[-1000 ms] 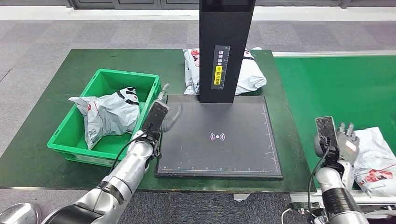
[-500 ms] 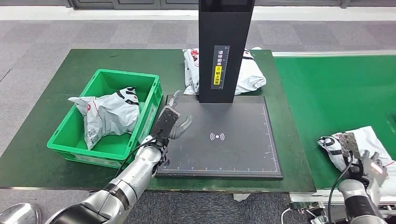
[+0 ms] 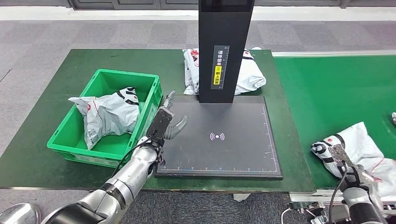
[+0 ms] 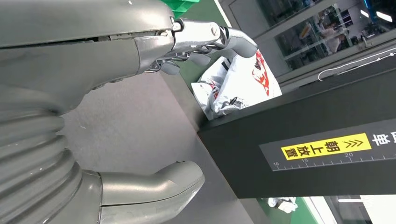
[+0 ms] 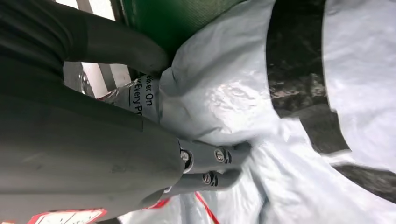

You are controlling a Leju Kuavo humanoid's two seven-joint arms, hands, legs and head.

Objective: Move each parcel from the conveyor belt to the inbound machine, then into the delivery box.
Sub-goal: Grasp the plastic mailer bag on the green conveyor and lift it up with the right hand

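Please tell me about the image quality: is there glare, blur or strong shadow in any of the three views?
Head view: even light, sharp, soft shadows, faint sheen on the scanner plate. Left wrist view: the left hand close and slightly soft, bright windows behind. Right wrist view: glossy highlights on the parcel, the right hand dark in shade.

Conveyor belt (image 3: 341, 88) – bright green. Parcel on belt (image 3: 362, 142): white-grey plastic, black bands, red print. Inbound machine (image 3: 219, 135): matte black pad, white grid ticks at the edges, small pink signal icon in the middle; black post with a yellow label. Delivery box (image 3: 100, 84): green crate; parcel in box (image 3: 109, 114) white-grey, black and red marks. Table (image 3: 56, 79) dark green. Floor (image 3: 42, 37) – grey carpet tiles.
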